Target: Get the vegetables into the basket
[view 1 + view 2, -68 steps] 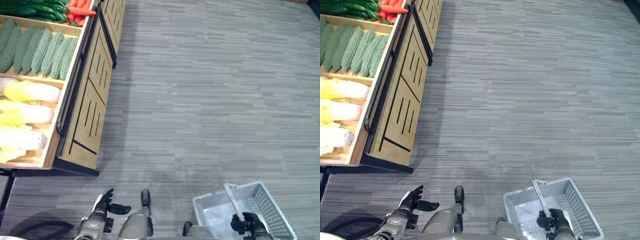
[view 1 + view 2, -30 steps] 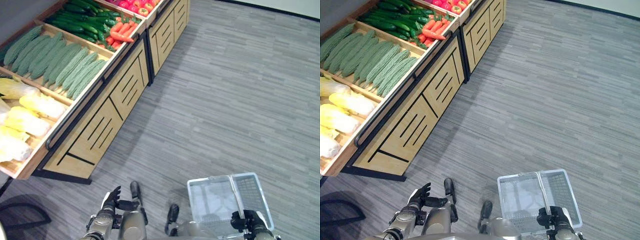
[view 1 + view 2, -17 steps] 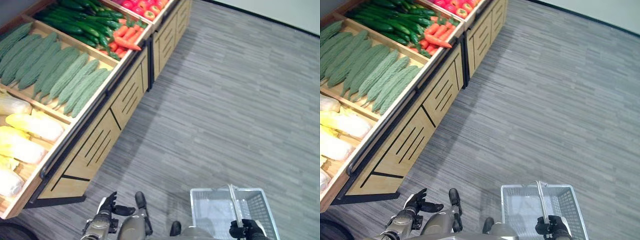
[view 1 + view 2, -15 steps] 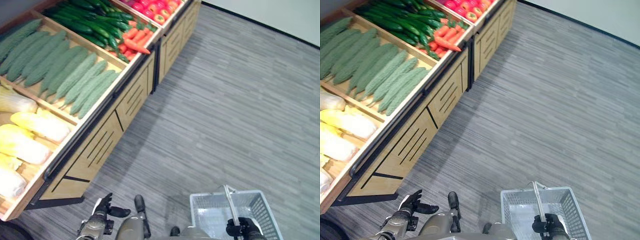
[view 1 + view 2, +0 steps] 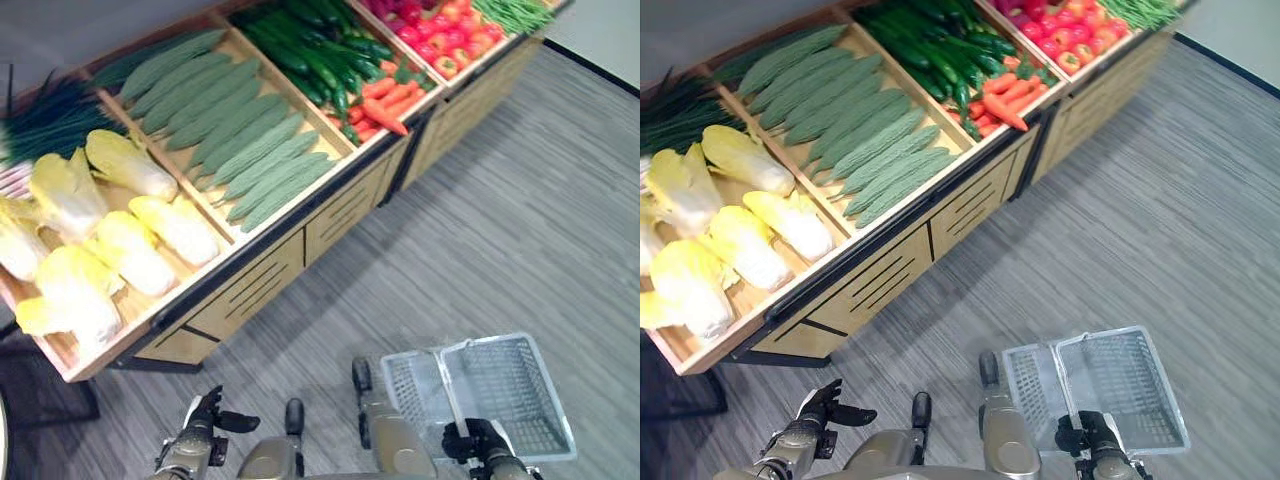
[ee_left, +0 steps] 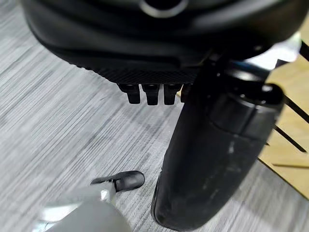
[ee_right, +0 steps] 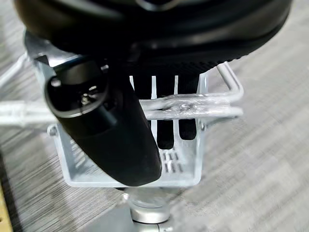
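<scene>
Swinging view since a sec ago: more of produce stand (image 5: 300,240) now faces you. Right hand (image 5: 1087,437) curled round handle of basket (image 5: 500,390), prob empty. Left hand (image 5: 205,420) relaxed, holding nothing. Veg: cabbages (image 5: 120,250) near stand's front edge, carrots (image 5: 385,100) further along. Picking not yet started.

Perforated plastic basket (image 5: 505,385), matt wooden stand (image 5: 330,215), ribbed carpet floor (image 5: 540,230)

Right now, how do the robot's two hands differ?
The right hand is curled round the basket handle, carrying the grey basket; the left hand holds nothing, its fingers relaxed and spread. The left hand hangs nearer the produce stand. Both are dark and low in the eye views.
</scene>
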You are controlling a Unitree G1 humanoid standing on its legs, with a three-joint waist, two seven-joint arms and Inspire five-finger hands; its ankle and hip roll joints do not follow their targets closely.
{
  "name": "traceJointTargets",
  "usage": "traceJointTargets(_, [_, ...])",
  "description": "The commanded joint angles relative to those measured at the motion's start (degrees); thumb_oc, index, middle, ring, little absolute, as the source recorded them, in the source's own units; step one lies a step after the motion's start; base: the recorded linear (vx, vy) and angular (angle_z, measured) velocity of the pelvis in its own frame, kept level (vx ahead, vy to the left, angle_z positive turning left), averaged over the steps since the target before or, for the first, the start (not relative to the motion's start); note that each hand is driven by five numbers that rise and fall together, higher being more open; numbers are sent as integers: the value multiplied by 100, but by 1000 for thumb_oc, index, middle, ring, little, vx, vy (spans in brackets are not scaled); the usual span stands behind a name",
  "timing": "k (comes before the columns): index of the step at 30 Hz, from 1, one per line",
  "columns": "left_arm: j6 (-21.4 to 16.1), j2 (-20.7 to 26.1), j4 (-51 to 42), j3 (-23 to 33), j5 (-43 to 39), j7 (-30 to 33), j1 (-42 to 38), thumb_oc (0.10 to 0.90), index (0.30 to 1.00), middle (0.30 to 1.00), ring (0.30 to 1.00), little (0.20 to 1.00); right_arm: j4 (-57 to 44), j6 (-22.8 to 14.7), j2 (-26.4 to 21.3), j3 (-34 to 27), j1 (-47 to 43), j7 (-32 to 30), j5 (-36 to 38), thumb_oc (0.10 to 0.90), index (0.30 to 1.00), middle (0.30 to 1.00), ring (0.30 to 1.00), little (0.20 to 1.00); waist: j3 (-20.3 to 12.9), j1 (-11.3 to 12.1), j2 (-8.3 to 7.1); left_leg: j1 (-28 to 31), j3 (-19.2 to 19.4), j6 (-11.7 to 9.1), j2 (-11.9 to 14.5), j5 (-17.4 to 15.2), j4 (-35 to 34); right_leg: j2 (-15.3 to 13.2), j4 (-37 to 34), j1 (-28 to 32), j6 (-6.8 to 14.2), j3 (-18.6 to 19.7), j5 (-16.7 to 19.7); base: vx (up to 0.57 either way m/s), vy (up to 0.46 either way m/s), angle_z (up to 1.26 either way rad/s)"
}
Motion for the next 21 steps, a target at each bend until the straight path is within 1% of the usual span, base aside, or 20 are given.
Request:
traceJointTargets(1, [-174,153,-146,58,-21,6,94,900,1000,1000,1000,1000,-5,-96,-591,-212,11,-79,56,400,300,300,300,300,9,65,33,-81,496,-539,197,-202,428,52,430,241,161,-165,344,148,-255,143])
traceJointTargets(3, [-176,146,-136,107,-54,-16,170,900,1000,1000,1000,1000,-48,-117,-664,-238,-3,-62,50,400,300,300,300,300,-53,105,55,-105,375,-613,285,-164,403,103,384,322,90,-299,284,136,-260,98])
traceJointTargets(5, [-177,143,-179,73,-48,-43,204,900,1000,1000,1000,1000,-118,-135,-758,-199,-60,-37,55,400,300,300,300,300,-76,117,80,-183,249,-693,363,-162,511,142,427,343,27,-464,182,109,-250,35])
traceJointTargets(7, [-173,125,-174,16,-34,-36,164,900,1000,1000,1000,1000,-78,-147,-845,-209,-141,-54,81,400,300,300,300,300,-65,139,103,-261,201,-765,413,-144,661,135,445,399,-27,-644,107,78,-177,38])
traceJointTargets(8, [-173,124,-174,16,-34,-36,163,900,1000,1000,1000,1000,-76,-149,-845,-208,-142,-53,81,400,300,300,300,300,-64,132,105,-266,193,-766,413,-147,667,134,446,400,-28,-651,105,72,-150,57])
traceJointTargets(9, [-158,93,-160,-18,-36,-30,117,900,1000,1000,1000,1000,-79,-160,-900,-245,-139,-69,95,400,300,300,300,300,-43,108,114,-359,436,-816,481,-141,929,52,476,509,-79,-878,18,64,-111,73])
traceJointTargets(10, [-152,78,-170,-39,-37,-28,101,900,1000,1000,1000,1000,-74,-163,-916,-267,-129,-74,110,400,300,300,300,300,-34,87,124,-398,625,-829,521,-125,983,9,485,561,-100,-976,-3,75,-140,85])
traceJointTargets(11, [-140,58,-154,-53,-23,-14,65,900,1000,1000,1000,1000,-27,-163,-934,-305,-124,-86,136,400,300,300,300,300,-28,40,138,-441,1045,-859,678,-38,985,-56,484,638,-114,-1125,-29,50,-53,83])
traceJointTargets(12, [-135,48,-168,-70,-10,-25,63,900,1000,1000,1000,1000,-37,-154,-921,-343,-80,-90,160,400,300,300,300,300,-35,8,146,-439,1348,-882,816,38,938,-111,463,696,-112,-1226,-37,46,-42,119])
traceJointTargets(13, [-117,32,-210,-121,63,-12,51,900,1000,1000,1000,1000,14,-135,-905,-441,18,-112,207,400,300,300,300,300,-61,-46,197,-423,1890,-964,1103,225,734,-215,415,788,-86,-1471,-62,75,9,113])
traceJointTargets(14, [-92,22,-169,-137,144,8,49,900,1000,1000,1000,1000,10,-101,-860,-470,84,-125,216,400,300,300,300,300,-121,-52,263,-442,2031,-1059,1262,429,484,-268,369,846,-39,-1647,-83,60,6,111])
traceJointTargets(15, [-92,22,-169,-137,145,9,50,900,1000,1000,1000,1000,9,-101,-861,-471,86,-125,216,400,300,300,300,300,-123,-55,264,-440,2028,-1060,1261,436,474,-268,366,847,-40,-1651,-82,93,85,97])
traceJointTargets(16, [-80,14,-157,-140,190,43,75,900,1000,1000,1000,1000,31,-84,-823,-462,100,-134,211,400,300,300,300,300,-185,-30,324,-449,2010,-1107,1326,619,261,-282,345,897,-8,-1729,-100,91,106,80])
traceJointTargets(17, [-57,6,-115,-100,203,31,98,900,1000,1000,1000,1000,53,-81,-793,-458,93,-107,212,400,300,300,300,300,-226,-29,341,-390,2016,-1087,1307,574,162,-287,369,903,14,-1739,-132,91,108,58])
traceJointTargets(21, [-63,17,-132,-71,206,55,150,900,1000,1000,1000,1000,94,-68,-728,-473,127,-113,172,400,300,300,300,300,-256,1,368,-273,2033,-1021,1207,581,-68,-369,519,885,45,-1716,-151,58,129,-7])
